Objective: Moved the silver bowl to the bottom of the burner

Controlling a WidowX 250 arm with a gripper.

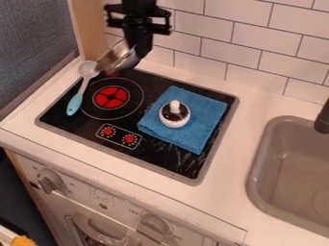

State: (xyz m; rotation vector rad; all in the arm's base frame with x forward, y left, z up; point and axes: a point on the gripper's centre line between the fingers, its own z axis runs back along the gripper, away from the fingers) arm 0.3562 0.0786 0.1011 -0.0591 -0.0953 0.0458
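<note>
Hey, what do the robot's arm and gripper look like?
The visible arm is black. The gripper is black too, below a wide crosspiece with short upright ends. No cables or markings can be made out.

You can read no words, brands or numbers here. You see tiny marks ringing the two red dials (pixel 108 131) on the black stovetop (pixel 157 161), and faint print on the pale front panel (pixel 80 194) between its knobs (pixel 50 182), too small to make out.
</note>
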